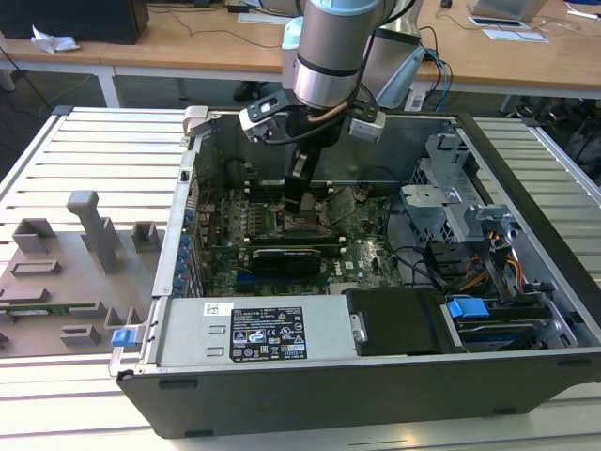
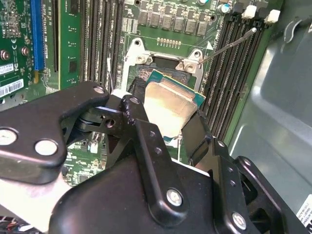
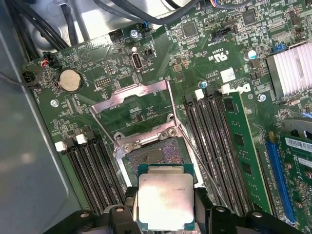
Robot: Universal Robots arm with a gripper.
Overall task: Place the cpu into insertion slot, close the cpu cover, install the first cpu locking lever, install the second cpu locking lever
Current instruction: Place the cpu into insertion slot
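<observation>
My gripper [image 1: 299, 205] reaches down into the open computer case [image 1: 526, 178], low over the motherboard. It is shut on the cpu [image 3: 165, 200], a small square chip with a dull silver top, pinched at two opposite edges between the black fingers [image 3: 127, 202]. The cpu [image 2: 168, 107] hangs just above one edge of the open insertion slot [image 3: 157, 150], partly overlapping it and tilted slightly. The cpu cover [image 3: 127, 95], a thin silver frame, is swung back beyond the slot. A thin wire locking lever [image 3: 201, 163] stands raised beside the slot, and one [image 2: 229, 43] sticks out over the memory slots.
Rows of black memory slots [image 3: 214, 136] flank the socket on both sides. A long black card [image 1: 286, 256] lies across the board below the gripper, with the power supply [image 1: 254, 329] in front and drive bays [image 1: 470, 225] at the exterior view's right. A grey fixture plate [image 1: 75, 272] lies outside the case.
</observation>
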